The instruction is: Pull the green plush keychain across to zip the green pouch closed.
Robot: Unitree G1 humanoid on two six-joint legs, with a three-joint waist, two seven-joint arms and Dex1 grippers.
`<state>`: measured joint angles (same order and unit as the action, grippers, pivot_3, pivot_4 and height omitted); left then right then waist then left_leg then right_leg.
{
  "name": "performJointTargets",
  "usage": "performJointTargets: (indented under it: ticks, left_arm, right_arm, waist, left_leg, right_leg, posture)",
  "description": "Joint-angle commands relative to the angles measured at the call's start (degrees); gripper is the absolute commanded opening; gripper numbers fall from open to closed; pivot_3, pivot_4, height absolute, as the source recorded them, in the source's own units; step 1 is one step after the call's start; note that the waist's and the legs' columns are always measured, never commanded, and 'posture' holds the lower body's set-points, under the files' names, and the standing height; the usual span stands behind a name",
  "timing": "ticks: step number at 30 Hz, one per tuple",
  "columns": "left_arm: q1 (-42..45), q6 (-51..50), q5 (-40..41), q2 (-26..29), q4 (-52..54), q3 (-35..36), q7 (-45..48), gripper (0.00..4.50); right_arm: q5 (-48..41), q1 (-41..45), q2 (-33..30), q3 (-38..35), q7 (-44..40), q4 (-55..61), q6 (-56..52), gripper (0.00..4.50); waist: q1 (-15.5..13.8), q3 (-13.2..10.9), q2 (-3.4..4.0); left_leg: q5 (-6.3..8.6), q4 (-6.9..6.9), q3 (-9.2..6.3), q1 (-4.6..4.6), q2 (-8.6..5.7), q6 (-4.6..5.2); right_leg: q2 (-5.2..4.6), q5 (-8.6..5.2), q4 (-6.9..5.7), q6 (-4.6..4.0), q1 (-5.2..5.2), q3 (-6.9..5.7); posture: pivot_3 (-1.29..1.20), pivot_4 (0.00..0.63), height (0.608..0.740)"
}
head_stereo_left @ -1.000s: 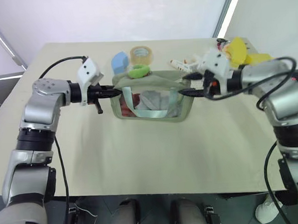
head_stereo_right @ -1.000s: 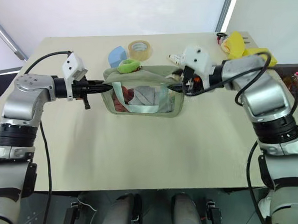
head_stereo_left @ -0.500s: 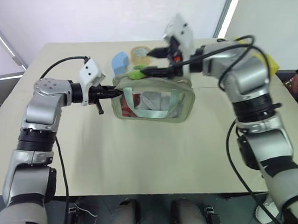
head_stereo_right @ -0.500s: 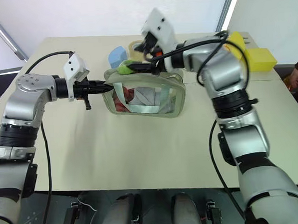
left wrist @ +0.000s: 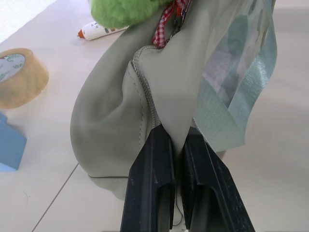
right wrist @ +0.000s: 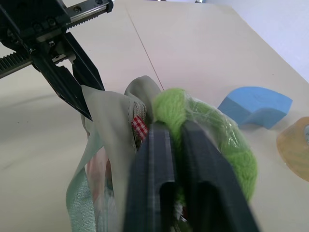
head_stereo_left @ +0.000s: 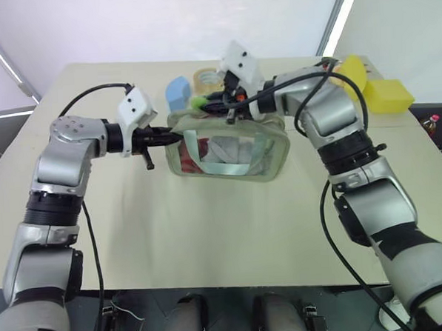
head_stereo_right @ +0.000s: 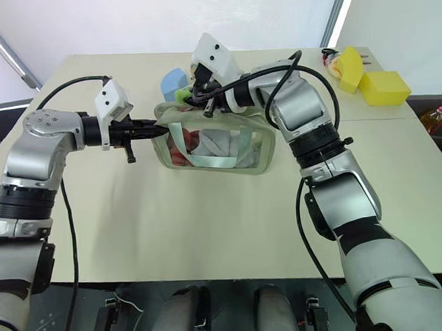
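Note:
The green pouch (head_stereo_left: 232, 156) rests on the table, its clear window showing red and white contents. My left gripper (head_stereo_left: 170, 137) is shut on the pouch's left end, pinching the fabric beside the zipper (left wrist: 145, 101). The green plush keychain (right wrist: 217, 145) sits at the pouch's top left corner. My right gripper (head_stereo_left: 212, 103) reaches over the pouch's top edge from the right and is shut on that plush. The two grippers are close together at the pouch's left end.
Behind the pouch lie a light-blue wedge (head_stereo_left: 177, 90) and a roll of tape (head_stereo_left: 205, 79). Yellow blocks (head_stereo_left: 384, 94) sit at the table's far right corner. A small white tube (left wrist: 96, 31) lies on the table behind the pouch.
My right gripper swung from the pouch's right end leftward along its top to the green plush and shut on it. The left gripper kept its hold.

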<state>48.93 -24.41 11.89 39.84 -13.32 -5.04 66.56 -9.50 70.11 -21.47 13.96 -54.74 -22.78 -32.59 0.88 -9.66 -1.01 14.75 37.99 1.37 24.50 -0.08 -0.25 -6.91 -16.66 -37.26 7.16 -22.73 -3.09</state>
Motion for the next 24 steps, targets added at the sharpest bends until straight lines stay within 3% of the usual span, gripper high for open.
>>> performJointTargets:
  ticks: [1,8,17,21,24]
  left_arm:
    - [0.28,0.35,0.02,-0.06,0.53,0.02,-0.13,0.0]
    - [0.68,1.04,-0.22,-0.32,-0.59,-0.1,-0.1,0.0]
    - [0.23,1.46,-0.7,-0.38,-1.79,-0.56,-0.59,0.0]
    - [-0.26,0.45,-0.33,-0.86,-0.89,-0.52,-1.17,0.0]
    - [-0.85,-0.01,-0.21,-1.19,-0.03,-0.78,-1.59,0.0]
  right_arm:
    - [-0.8,0.75,-1.84,-3.17,0.26,3.33,-0.97,0.1]
    - [2.38,-0.37,-11.96,-12.07,11.99,11.87,-8.26,0.1]
    - [12.11,-22.3,-31.89,-16.64,22.01,29.2,-16.64,0.1]
    - [15.45,-33.85,-33.16,-17.4,27.78,31.56,-14.81,0.1]
    - [13.4,-40.2,-25.97,-18.59,32.72,30.15,-13.91,0.1]
  waist:
    - [-0.01,0.0,0.0]
    - [-0.42,-0.01,0.0]
    - [-0.25,-0.02,0.03]
    - [-0.25,-0.01,0.03]
    - [-0.26,0.03,-0.04]
  left_leg:
    - [0.0,0.0,0.0,0.0,0.0,0.0]
    - [0.0,0.0,0.0,0.03,0.0,0.0]
    - [0.02,-0.04,0.1,0.07,-0.03,0.03]
    - [0.02,-0.04,0.09,0.06,-0.01,0.03]
    - [0.02,-0.02,0.08,0.02,-0.01,0.03]
  right_leg:
    - [0.0,0.0,0.0,0.0,0.0,0.0]
    - [-0.01,0.0,0.01,0.0,0.01,0.0]
    - [-0.02,0.0,0.07,0.0,-0.03,0.05]
    - [-0.02,0.0,0.08,0.0,-0.02,0.06]
    - [-0.02,0.0,0.09,0.0,0.02,0.07]
  posture:
    - [0.0,0.15,0.74]
    - [0.0,0.15,0.74]
    - [0.0,0.15,0.74]
    - [0.0,0.15,0.74]
    - [0.0,0.15,0.74]
